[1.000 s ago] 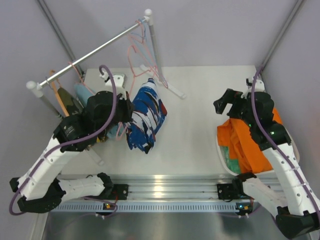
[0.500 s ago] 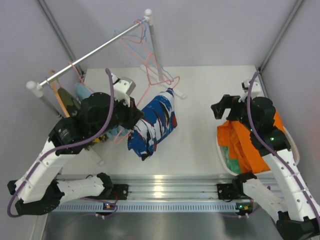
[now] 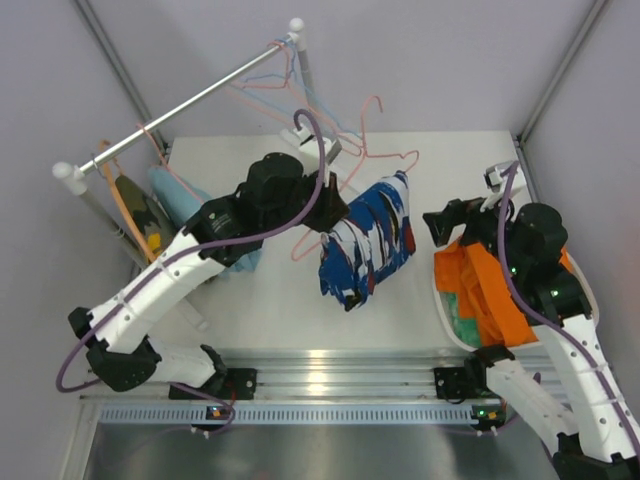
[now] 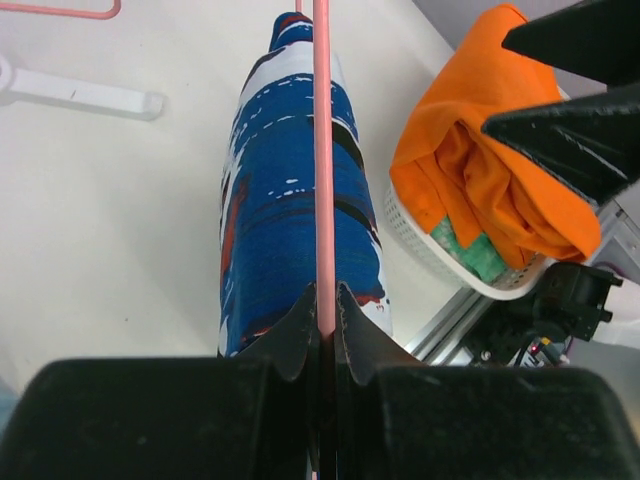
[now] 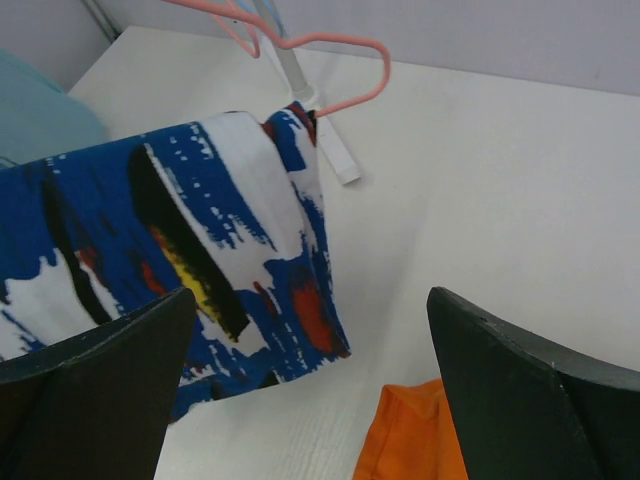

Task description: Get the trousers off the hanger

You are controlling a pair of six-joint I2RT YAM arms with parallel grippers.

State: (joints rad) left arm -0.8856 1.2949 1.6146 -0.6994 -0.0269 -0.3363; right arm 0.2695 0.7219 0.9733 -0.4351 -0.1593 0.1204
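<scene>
Blue-and-white patterned trousers [image 3: 365, 245] hang folded over a pink wire hanger [image 3: 378, 150] above the middle of the table. My left gripper [image 3: 328, 205] is shut on the hanger's lower wire [image 4: 322, 150], with the trousers [image 4: 290, 200] draped just beyond its tips [image 4: 322, 300]. My right gripper [image 3: 450, 225] stands open a little to the right of the trousers, apart from them. In the right wrist view the cloth [image 5: 200, 260] and hanger corner [image 5: 340, 60] lie ahead of the wide jaws [image 5: 310, 300], nothing between them.
A white basket [image 3: 445, 320] under the right arm holds orange trousers [image 3: 490, 290] and mint green ones [image 3: 462, 315]. The rail [image 3: 190, 100] at the back left carries bare hangers [image 3: 285, 70], light blue trousers [image 3: 170, 190] and olive camouflage trousers [image 3: 140, 210].
My left arm has swung the hanger and patterned trousers from the left side to the table's middle, close to the right gripper. The right gripper shifted slightly forward.
</scene>
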